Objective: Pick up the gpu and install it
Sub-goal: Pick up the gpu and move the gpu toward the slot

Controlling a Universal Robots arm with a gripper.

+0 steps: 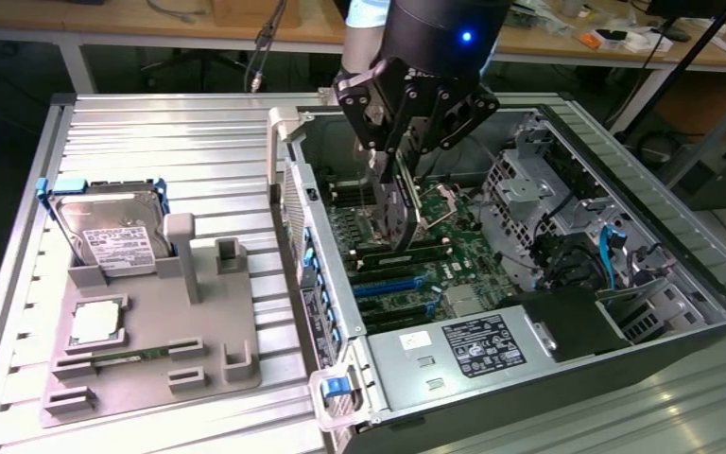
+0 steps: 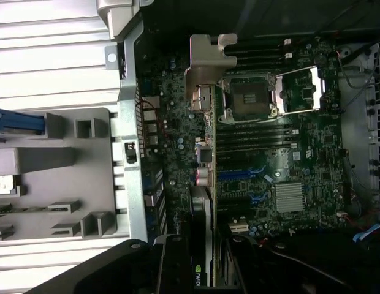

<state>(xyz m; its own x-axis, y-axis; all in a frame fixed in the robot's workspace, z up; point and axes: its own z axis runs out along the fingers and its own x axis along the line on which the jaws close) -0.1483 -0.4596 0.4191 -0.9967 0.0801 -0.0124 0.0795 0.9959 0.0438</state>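
Jaws clamped on gpu [image 1: 397, 208], upright above motherboard [image 1: 464, 216]

A silver hard drive [image 1: 113, 236] with a white label leans in a grey holder tray [image 1: 231, 326] on the ribbed metal table [image 1: 162, 142]; a square chip [image 1: 95, 323] lies just beside it; a slim green memory stick [image 1: 136, 357] sits between the tray's slotted blocks.

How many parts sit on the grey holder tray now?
3: a hard drive standing at its far end, a square silver chip lying in the middle, a RAM stick in the near slots. None seems hidden; the gpu is held in the gripper.
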